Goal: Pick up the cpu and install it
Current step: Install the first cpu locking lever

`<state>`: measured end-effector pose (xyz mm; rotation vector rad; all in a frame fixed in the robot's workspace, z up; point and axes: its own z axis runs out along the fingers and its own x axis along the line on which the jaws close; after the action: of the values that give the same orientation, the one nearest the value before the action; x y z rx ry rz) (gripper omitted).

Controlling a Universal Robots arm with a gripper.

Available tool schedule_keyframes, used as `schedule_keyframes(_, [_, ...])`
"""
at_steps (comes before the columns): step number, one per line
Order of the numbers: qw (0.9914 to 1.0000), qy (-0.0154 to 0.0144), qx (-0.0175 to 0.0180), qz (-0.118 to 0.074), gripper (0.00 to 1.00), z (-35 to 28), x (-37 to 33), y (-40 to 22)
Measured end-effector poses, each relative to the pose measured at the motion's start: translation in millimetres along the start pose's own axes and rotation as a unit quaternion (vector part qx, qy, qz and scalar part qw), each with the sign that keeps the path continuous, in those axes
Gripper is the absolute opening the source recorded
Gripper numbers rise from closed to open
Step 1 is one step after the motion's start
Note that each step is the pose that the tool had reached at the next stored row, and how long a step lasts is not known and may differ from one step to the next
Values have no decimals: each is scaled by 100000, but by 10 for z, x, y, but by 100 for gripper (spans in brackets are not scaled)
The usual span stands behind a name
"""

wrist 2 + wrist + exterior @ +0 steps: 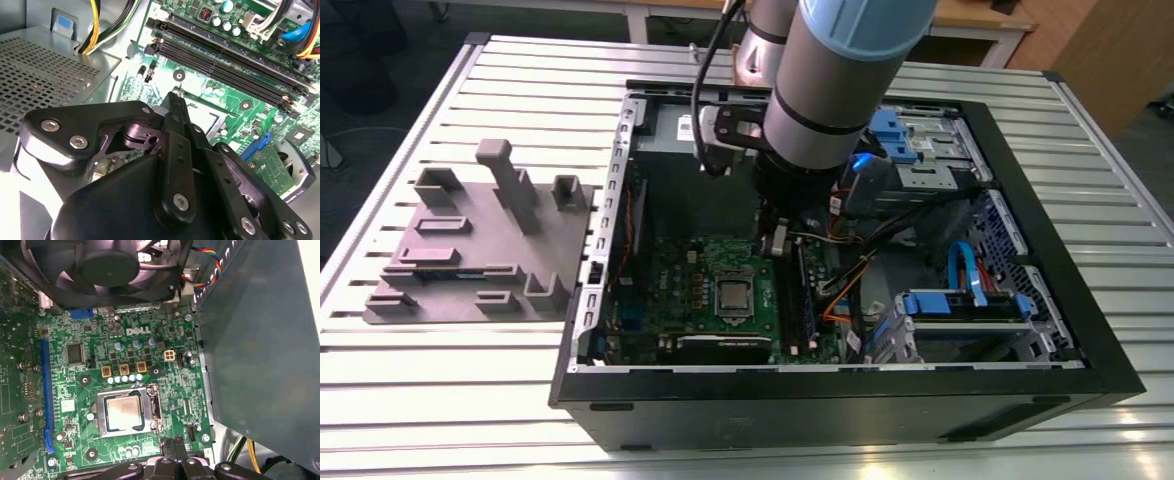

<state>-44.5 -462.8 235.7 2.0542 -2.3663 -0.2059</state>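
Observation:
The cpu (734, 295) is a small silver square lying flat inside the silver-framed socket (101, 426) on the green motherboard (667, 290); the first wrist view shows the cpu (123, 412) from above. My gripper (774, 240) hangs above the board, just off the socket's edge on the side of the memory slots. In the second wrist view the gripper (175, 96) has its two black fingers pressed together to a thin tip, with nothing between them. The gripper (176, 444) also shows in the first wrist view, clear of the cpu.
The open black computer case (854, 405) lies on a slatted metal table (454, 400). A grey blocky fixture (480, 250) stands at the exterior view's left. Memory slots (225, 65), a black fan (105, 265), a grey metal box (260, 365) and cables with blue drive brackets (961, 300) surround the board.

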Motion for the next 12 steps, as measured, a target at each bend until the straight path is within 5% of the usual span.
schedule_keyframes(12, [99861,510,-325,-5240,10,-1,60,13])
